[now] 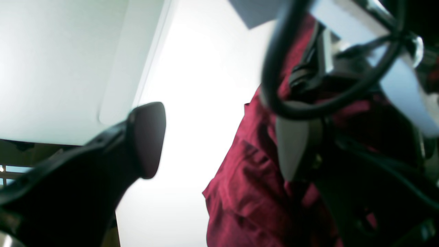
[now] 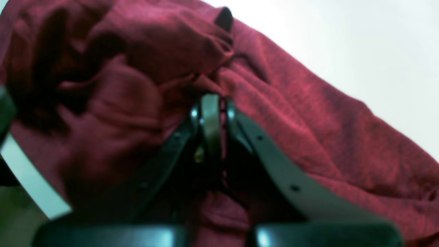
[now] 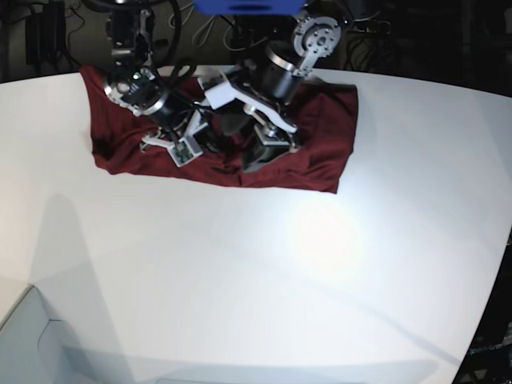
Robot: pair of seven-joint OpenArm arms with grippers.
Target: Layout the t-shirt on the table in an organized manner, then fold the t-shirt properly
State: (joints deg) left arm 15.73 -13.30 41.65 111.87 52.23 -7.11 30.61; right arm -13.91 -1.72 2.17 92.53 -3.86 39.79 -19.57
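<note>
Maroon t-shirt [image 2: 308, 113] lies bunched, blurred, pinched by the right tool [image 2: 212, 113]; left tool [image 1: 219, 144] gapes apart.

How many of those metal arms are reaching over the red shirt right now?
2. One arm comes in on the base view's left, over the crumpled t-shirt. The other arm works nearer the shirt's middle. Both reach from the table's far edge. No others show.

Wrist views were blurred; glare whitened the table [image 3: 320, 264] mid-right, with soft shadows crossing toward its near-left corner.
</note>
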